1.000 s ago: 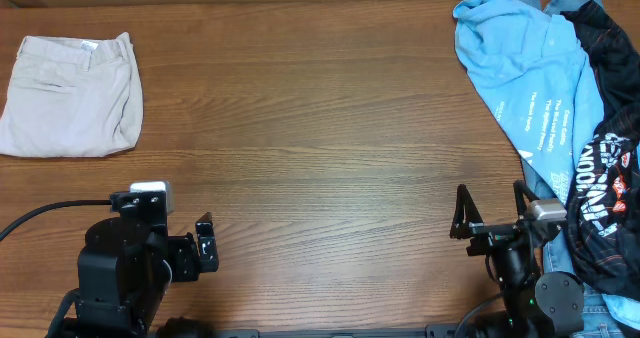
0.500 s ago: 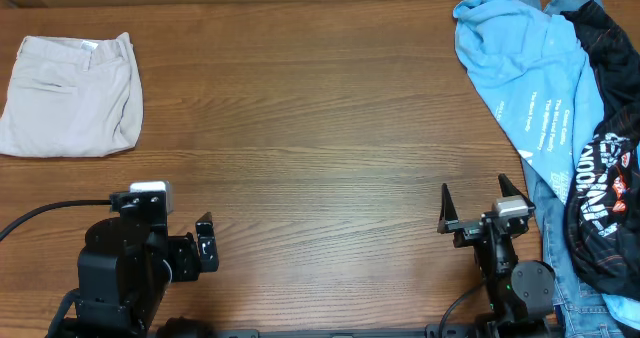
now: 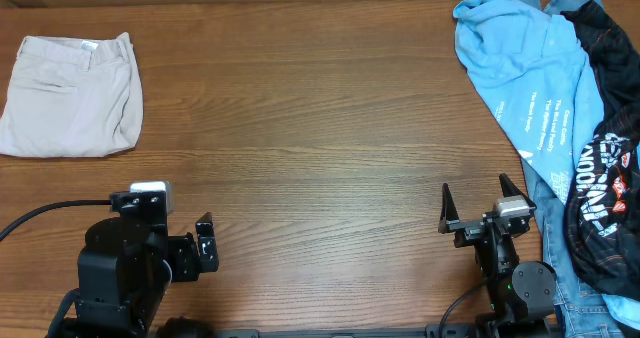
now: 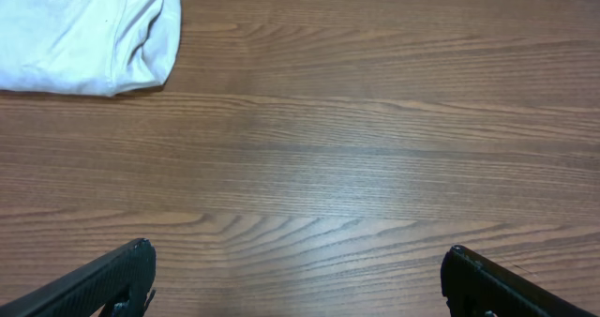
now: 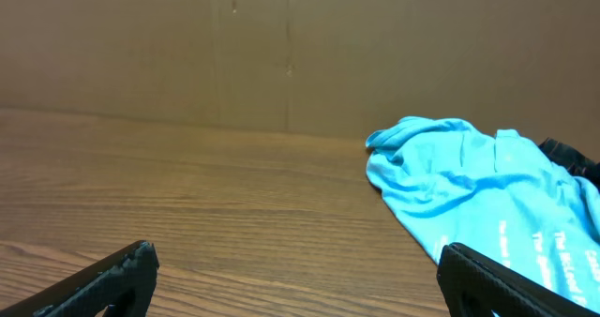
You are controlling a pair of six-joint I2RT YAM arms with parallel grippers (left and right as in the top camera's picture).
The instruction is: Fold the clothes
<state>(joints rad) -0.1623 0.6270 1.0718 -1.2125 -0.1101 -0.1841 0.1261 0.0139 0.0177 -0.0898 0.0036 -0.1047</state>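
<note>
folded beige shorts (image 3: 70, 96) at 10 o'clock, blue t-shirt (image 3: 520, 58) at 2 o'clock, left gripper (image 4: 298, 265) at 7 o'clock, right gripper (image 3: 474, 200) at 5 o'clock, both jaws wide apart, holding nothing

My left end effector (image 4: 298, 253) and right end effector (image 3: 474, 196) are black. The counter (image 3: 320, 148) is mid-brown wood with darker grain streaks. At ten o'clock the shorts (image 3: 70, 95) are a plain pale beige. At two o'clock the T-shirt (image 3: 520, 63) is light blue with small white print. At three o'clock the garment (image 3: 605, 168) is black with a white graphic and orange-red touches.
</note>
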